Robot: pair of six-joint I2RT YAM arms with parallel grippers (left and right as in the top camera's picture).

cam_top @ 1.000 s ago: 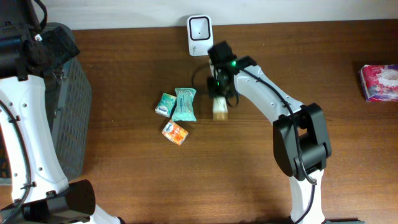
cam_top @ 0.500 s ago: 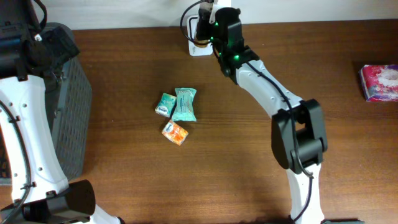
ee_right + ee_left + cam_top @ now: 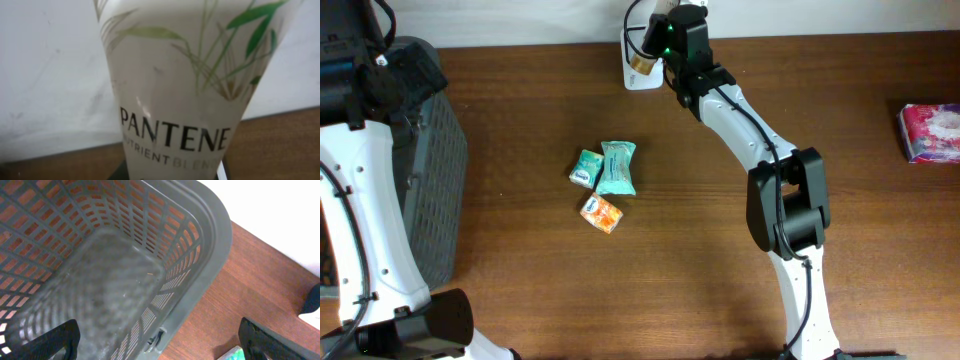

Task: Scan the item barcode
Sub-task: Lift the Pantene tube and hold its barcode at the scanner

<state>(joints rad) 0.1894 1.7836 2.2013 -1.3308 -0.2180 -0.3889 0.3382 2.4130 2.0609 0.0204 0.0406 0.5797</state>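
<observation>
Overhead: right pincer (image 3: 652, 52) clenched on white leaf-printed Pantene tube (image 3: 180, 100), right over white box-shaped scanner (image 3: 638, 83) at back edge of desk (image 3: 720, 250). Rotate tube slowly to bring barcode toward scanner window; avoid tilting, squeeze no harder. Left pincer (image 3: 160, 345) released, over grey plastic basket (image 3: 215, 225), far left of scanner.

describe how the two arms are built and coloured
Both the left arm and right arm have smooth white links joined by chunky black joint housings. The right arm carries a green light near its wrist and a thin black cable looping there. The left pincer has black fingers.
</observation>
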